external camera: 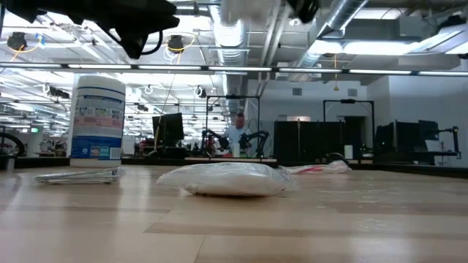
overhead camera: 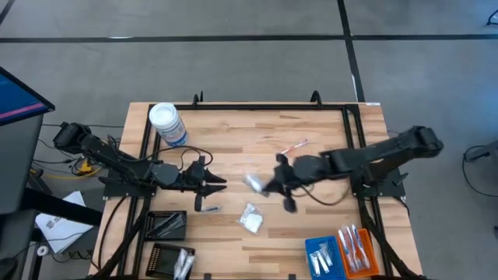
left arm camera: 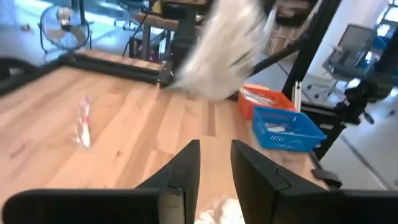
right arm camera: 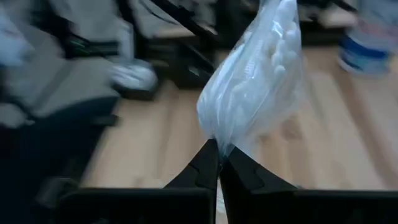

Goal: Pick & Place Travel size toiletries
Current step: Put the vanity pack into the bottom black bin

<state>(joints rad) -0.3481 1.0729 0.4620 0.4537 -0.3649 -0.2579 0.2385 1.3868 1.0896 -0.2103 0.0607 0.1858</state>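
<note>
Sachet [right arm camera: 258, 81] pinched in right jaws, lifted off table [overhead camera: 311, 225].

free: bare pale wooden tabletop [overhead camera: 257, 128] lying open along upper middle | blocking: white-lidded round jar [overhead camera: 166, 124] standing upper left; two dark arms reaching into centre; white crinkly sachet [overhead camera: 251, 218] lying lower middle | crowding: blue tray [overhead camera: 321, 256] and orange tray [overhead camera: 360, 249] sitting lower right, black trays [overhead camera: 166, 225] lower left
</note>
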